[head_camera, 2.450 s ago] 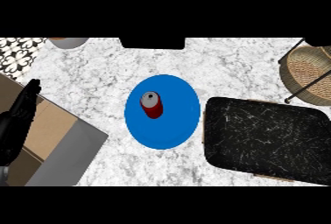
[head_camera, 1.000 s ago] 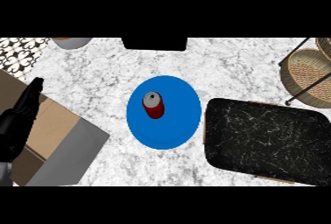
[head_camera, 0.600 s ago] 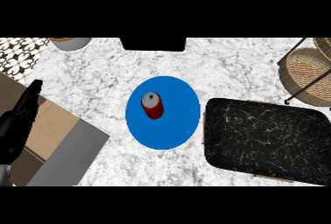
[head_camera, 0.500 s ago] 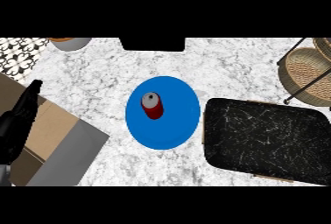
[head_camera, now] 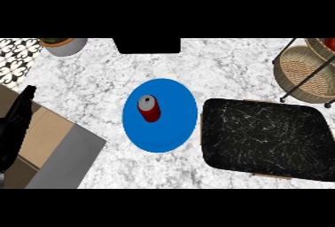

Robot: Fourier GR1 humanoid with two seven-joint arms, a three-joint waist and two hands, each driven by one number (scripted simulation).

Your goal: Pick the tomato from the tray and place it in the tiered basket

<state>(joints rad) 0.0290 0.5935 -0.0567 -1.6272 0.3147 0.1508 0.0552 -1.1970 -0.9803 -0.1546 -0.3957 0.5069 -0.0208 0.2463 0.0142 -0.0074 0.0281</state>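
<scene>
From here I find no tomato on the tray (head_camera: pixel 265 137). Its dark speckled surface lies bare at the right of the desk (head_camera: pixel 98 80). The only red thing in easy reach is a red can (head_camera: pixel 149 107) with a grey lid, standing on the blue plate (head_camera: pixel 163 133) at the middle, just left of the tray. The tiered basket (head_camera: pixel 301 73) stands far right, and a red patch (head_camera: pixel 329 43) shows on its upper tier against the picture's edge. That may be the tomato, but too little of it shows for me to be sure.

My left robot hand (head_camera: pixel 16 128) rests at the left edge over a brown and grey box (head_camera: pixel 59 148). Its fingers are straight, point away from me and hold nothing. My right robot hand shows nowhere, so I can say nothing of it. A pot (head_camera: pixel 63 44) sits far left.

If a tomato is to be moved, I judge it light, smooth-skinned and a little slippery. It would be soft enough to bruise under a hard squeeze, and round enough to roll when nudged. I would come down from above and curl fingers and thumb round its widest part, on opposite sides. I would avoid pinching at the top, where it would tend to slip out. Into the basket I would lower it, not let it fall.
</scene>
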